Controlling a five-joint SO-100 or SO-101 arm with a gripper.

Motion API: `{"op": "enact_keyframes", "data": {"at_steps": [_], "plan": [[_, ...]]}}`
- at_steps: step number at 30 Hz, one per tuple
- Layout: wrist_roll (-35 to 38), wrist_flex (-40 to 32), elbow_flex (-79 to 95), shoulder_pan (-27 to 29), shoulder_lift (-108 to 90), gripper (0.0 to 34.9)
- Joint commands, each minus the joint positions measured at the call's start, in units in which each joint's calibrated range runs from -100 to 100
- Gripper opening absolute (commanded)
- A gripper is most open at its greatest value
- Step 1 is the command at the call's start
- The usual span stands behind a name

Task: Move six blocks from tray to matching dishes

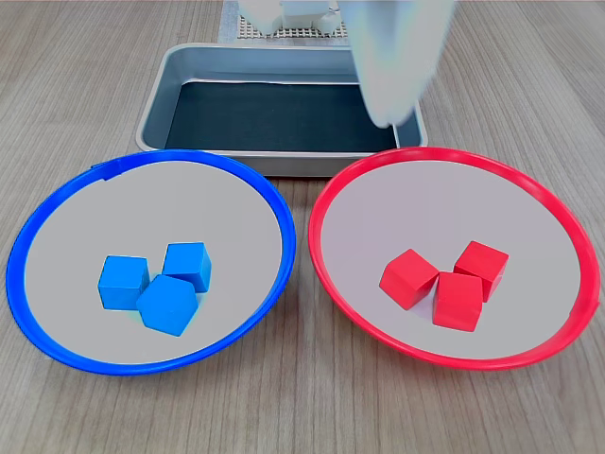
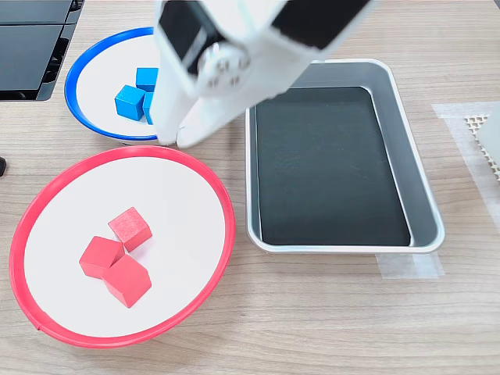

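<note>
Blocks are seen sorted by colour into the two dishes, and none is left in the tray point(image 1: 156, 104), whose black liner point(image 2: 328, 160) lies bare in both exterior views. Three red blocks point(image 1: 444, 281) are clustered in the red-rimmed dish point(image 1: 326, 274): in the first exterior view one sits toward the middle, and two others are packed just beside it on the first exterior view's right, touching or nearly so. In the second exterior view the same three red blocks point(image 2: 116, 254) are shown bunched together near the dish's centre. Three blue blocks point(image 1: 156, 281) are grouped in the blue-rimmed dish point(image 1: 19, 284), pressed close to one another; in the second exterior view part of this group is hidden behind the arm. The gripper point(image 2: 176, 133) is held above the table between the two dishes and the tray, blurred in both views, with nothing seen in it; whether its jaws are spread or closed cannot be told. The tray is set on a wooden table point(image 1: 302, 416) behind the dishes in the first exterior view.
</note>
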Motion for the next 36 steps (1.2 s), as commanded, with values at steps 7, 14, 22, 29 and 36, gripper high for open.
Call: {"op": "enact_keyframes", "data": {"at_steps": [7,14,22,29,36], "plan": [[-9.2,-27.5,59.2,12.2,-56.5,0.1],[-7.6,-16.2,76.7,9.2,-81.2,0.1],[-7.7,-6.1,81.5,9.0,-90.2,0.1],[-8.3,-0.4,81.5,10.1,-92.0,0.2],[-8.0,-0.3,81.5,10.8,-92.0,0.3]]}}
